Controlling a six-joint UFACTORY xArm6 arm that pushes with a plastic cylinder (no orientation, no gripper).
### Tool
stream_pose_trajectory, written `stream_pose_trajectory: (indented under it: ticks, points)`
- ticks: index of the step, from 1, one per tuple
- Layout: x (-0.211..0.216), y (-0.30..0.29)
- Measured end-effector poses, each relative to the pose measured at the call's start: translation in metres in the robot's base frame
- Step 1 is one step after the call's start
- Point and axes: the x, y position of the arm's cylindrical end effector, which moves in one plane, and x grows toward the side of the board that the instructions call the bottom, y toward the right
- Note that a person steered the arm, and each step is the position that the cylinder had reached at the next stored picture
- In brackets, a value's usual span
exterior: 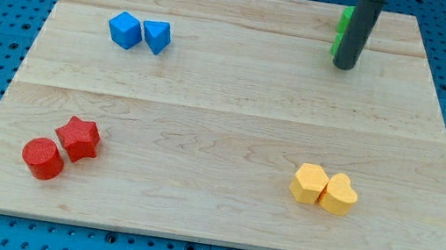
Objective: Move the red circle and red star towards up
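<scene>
**Two red blocks at the board's bottom-left**

The red circle (42,158) is a short ridged cylinder lying flat near the bottom-left corner of the wooden board, close to the left edge. The red star (78,139) lies flat just up and to the view's right of it, touching it. Both sit far from the board's top edge.

A single camera looks down at an angle on the whole wooden board (224,116), all four edges visible.

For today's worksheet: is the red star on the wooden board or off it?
On. The red star lies wholly within the wooden board, touching the red circle.
</scene>
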Motion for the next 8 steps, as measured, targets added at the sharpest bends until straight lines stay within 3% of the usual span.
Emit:
stream_pose_trajectory:
  ticks: [4,5,6,7,8]
  points:
    - [0.012,0.033]
    - [0.053,0.024]
    - [0.112,-0.035]
    - [0.134,-0.131]
    - [0.199,-0.225]
